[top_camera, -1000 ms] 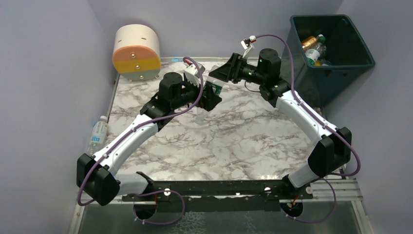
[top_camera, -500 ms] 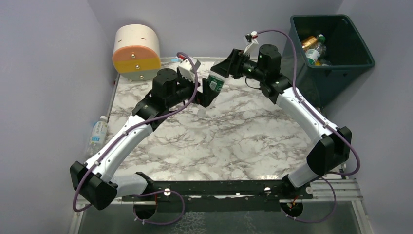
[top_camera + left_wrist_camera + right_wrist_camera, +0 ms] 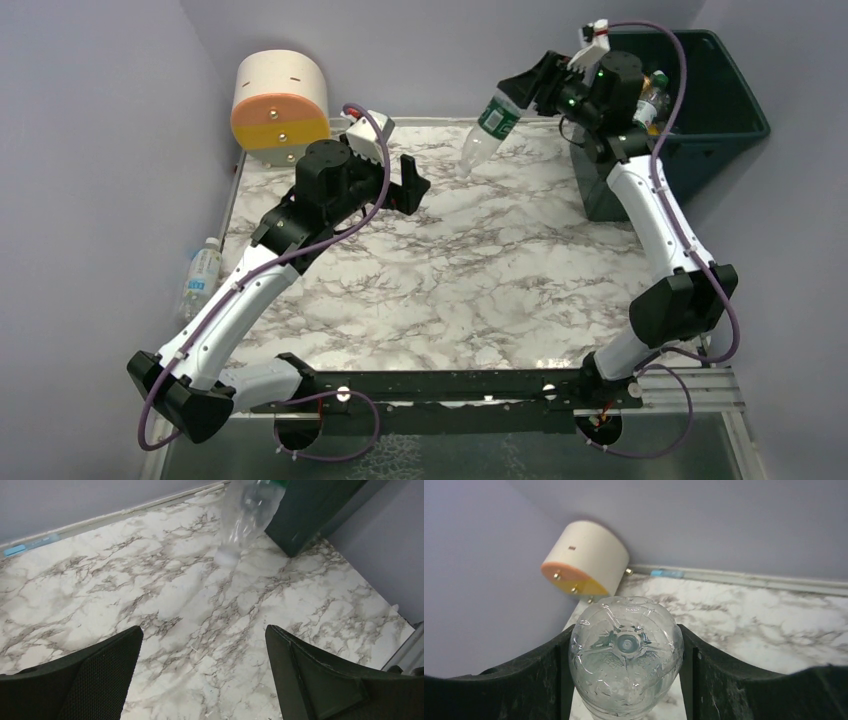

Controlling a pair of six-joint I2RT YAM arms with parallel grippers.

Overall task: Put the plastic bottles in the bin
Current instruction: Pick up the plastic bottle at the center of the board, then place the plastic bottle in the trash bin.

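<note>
In the top external view, the right gripper (image 3: 518, 95) is seen closed on a clear bottle (image 3: 487, 128) with a green label. The bottle is held near its base and tilted, with the narrow end pointing down toward 7 o'clock. It is suspended above the marble table (image 3: 450, 280) at the table's 1 o'clock area, just beside the left wall of the bin (image 3: 735, 100) and outside its rim. The bin stands off the table's 2 o'clock corner. Other bottles (image 3: 648, 95) are visible inside it only in this view. One more bottle (image 3: 201, 275) lies off the table edge at 9 o'clock.

The right wrist view adds what the overhead view hides. The bottle base (image 3: 626, 652) faces the camera and is clamped between both fingers (image 3: 541, 665) of the right gripper (image 3: 626, 645). The drum (image 3: 586, 557) is seen at 11 o'clock.

The left gripper (image 3: 410, 186) is empty and spread wide. This is confirmed in the left wrist view, where the two fingers (image 3: 95, 670) of the left gripper (image 3: 202, 635) are well apart over bare table. There the bottle (image 3: 242, 517) appears blurred at 12 o'clock, next to a bin corner (image 3: 305, 510).
</note>
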